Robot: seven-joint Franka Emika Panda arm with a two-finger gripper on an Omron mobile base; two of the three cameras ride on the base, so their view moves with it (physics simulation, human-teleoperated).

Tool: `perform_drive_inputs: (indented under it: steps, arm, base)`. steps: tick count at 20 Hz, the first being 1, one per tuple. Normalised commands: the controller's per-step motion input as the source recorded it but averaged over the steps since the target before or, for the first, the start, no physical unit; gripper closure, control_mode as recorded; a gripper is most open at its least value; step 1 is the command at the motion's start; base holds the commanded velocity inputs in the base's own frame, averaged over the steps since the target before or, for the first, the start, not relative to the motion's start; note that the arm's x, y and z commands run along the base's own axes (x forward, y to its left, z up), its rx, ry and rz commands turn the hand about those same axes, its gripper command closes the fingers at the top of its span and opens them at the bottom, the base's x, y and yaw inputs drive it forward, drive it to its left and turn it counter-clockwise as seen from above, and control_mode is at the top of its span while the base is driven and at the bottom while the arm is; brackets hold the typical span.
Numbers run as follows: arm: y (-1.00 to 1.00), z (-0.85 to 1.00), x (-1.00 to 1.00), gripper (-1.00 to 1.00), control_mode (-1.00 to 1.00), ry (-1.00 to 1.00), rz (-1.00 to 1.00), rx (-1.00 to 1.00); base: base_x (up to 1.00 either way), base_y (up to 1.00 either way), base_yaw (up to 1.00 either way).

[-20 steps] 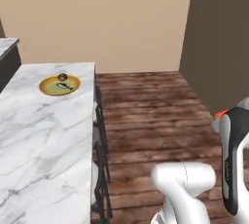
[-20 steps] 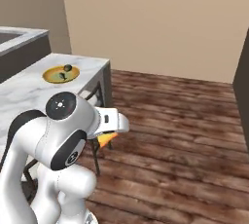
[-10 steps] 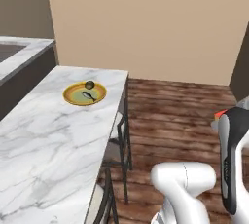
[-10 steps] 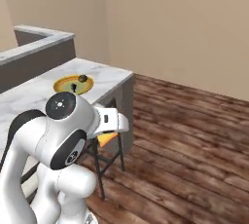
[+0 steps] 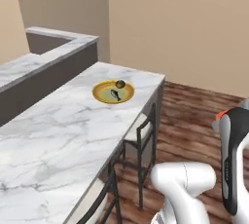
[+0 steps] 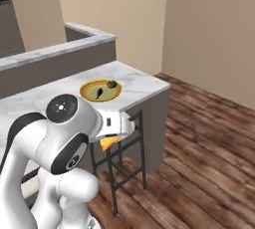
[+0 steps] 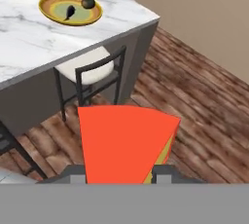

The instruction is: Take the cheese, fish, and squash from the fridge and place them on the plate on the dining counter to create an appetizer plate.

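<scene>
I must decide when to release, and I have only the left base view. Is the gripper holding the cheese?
Observer: Yes. In the hand view the gripper is shut on the cheese, with its red side toward the camera.
Operator: Is it above the plate?
Observer: No. The hand view shows a stool and the wooden floor beyond the cheese. The plate lies ahead on the dining counter.

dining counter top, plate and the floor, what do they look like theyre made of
Dining counter: white stone with grey veining and a smooth finish, likely marble. Plate: probably glazed ceramic, judging by its even yellow-orange rim and olive centre. Floor: dark brown wooden planks, with visible seams and grain.
</scene>
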Motion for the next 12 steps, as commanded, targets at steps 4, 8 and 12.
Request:
perform_drive_inputs:
  steps: [4,8,12]
  arm:
    - [0.0,0.0,0.0,1.0,1.0,0.0,0.0,0.0]
    - [0.0,0.0,0.0,1.0,1.0,0.0,0.0,0.0]
    - [0.0,0.0,0.0,1.0,1.0,0.0,0.0,0.0]
  base:
    - [0.82,-0.39,0.5]
    - [0.79,-0.49,0.5]
    - [0.78,-0.58,0.49]
